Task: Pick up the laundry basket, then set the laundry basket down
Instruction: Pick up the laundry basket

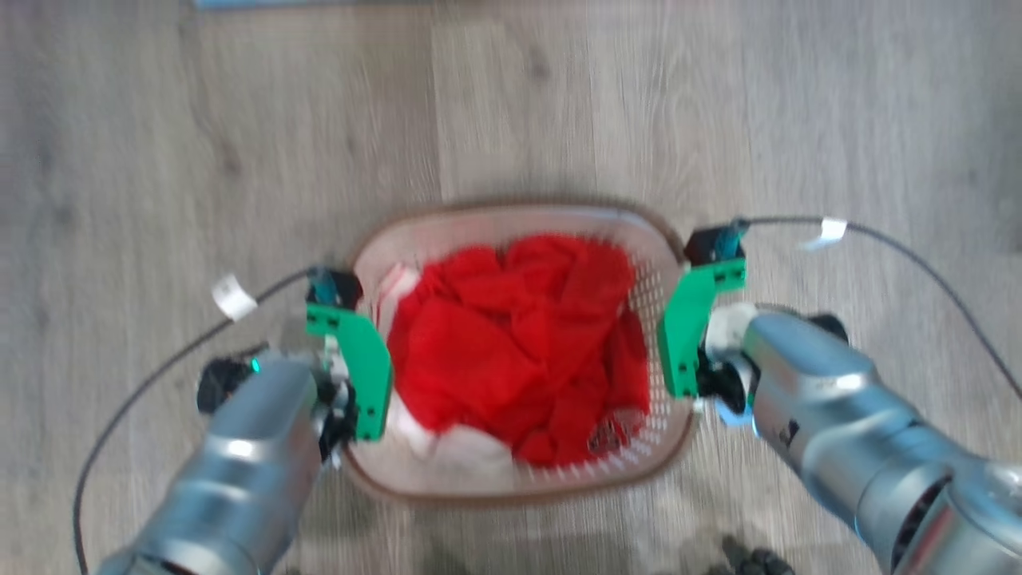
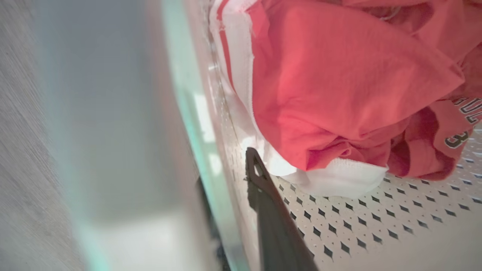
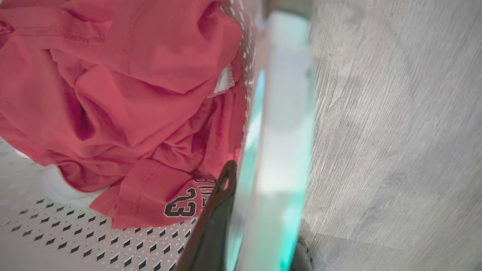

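Basket [image 1: 511,212] between left hand [image 1: 363,375], right hand [image 1: 679,343]

- I see the laundry basket [image 1: 519,208] upright, slightly toward 6 o'clock from my head view's centre.
- White perforated walls, brown rim; long axis from 9 to 3 o'clock.
- Red clothes [image 1: 511,343] fill it.

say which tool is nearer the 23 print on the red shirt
Right. The right tool holds the laundry basket wall beside the 23 print; the left tool holds the opposite wall, across the red shirt.
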`<state>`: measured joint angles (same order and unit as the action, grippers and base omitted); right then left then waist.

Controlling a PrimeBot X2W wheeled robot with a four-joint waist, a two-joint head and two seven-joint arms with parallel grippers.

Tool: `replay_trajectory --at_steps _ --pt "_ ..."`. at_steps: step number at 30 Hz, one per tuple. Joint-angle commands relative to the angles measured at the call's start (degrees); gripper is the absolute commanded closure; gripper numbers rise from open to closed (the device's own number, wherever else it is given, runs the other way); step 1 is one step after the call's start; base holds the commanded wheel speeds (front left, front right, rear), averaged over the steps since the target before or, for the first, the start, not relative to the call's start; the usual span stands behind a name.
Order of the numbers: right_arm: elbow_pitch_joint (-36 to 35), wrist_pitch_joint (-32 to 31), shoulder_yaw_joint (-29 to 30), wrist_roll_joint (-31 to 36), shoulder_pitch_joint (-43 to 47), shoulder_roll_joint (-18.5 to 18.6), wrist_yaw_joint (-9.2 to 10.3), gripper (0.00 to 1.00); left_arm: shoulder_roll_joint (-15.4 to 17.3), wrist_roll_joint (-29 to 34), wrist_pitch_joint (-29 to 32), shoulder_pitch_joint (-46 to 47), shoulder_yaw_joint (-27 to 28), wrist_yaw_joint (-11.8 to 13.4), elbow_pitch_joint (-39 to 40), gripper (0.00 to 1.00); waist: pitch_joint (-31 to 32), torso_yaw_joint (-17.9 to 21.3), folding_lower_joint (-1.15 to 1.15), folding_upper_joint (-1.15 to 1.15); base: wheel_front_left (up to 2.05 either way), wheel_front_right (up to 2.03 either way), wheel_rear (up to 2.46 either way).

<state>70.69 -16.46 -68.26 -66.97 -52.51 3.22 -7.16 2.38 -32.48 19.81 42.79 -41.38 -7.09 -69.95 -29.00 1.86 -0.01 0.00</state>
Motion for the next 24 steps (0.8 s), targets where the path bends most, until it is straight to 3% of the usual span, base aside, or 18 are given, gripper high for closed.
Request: replay_trajectory --at_steps 1,8,24 --pt "-0.4 0.0 -0.5 0.2 0.9 -0.3 -0.33 1.0 1.6 0.8 0.6 -1.5 -1.0 -0.4 0.5 1.0 4.3 -0.8 0.01 0.0 0.0 0.0 0.0" --pt "-0.7 -3.7 -2.3 0.4 4.7 -0.3 -0.33 1.0 3.1 -5.1 6.6 -6.5 -7.6 -0.4 3.1 1.0 13.8 -1.5 0.01 0.0 0.0 0.0 0.0" --pt "-3.8 -9.9 -3.7 -1.9 11.1 -0.3 -0.33 1.0 5.2 -15.2 11.9 -10.5 -18.1 -0.4 7.2 1.0 29.1 -4.8 0.01 0.0 0.0 0.0 0.0"
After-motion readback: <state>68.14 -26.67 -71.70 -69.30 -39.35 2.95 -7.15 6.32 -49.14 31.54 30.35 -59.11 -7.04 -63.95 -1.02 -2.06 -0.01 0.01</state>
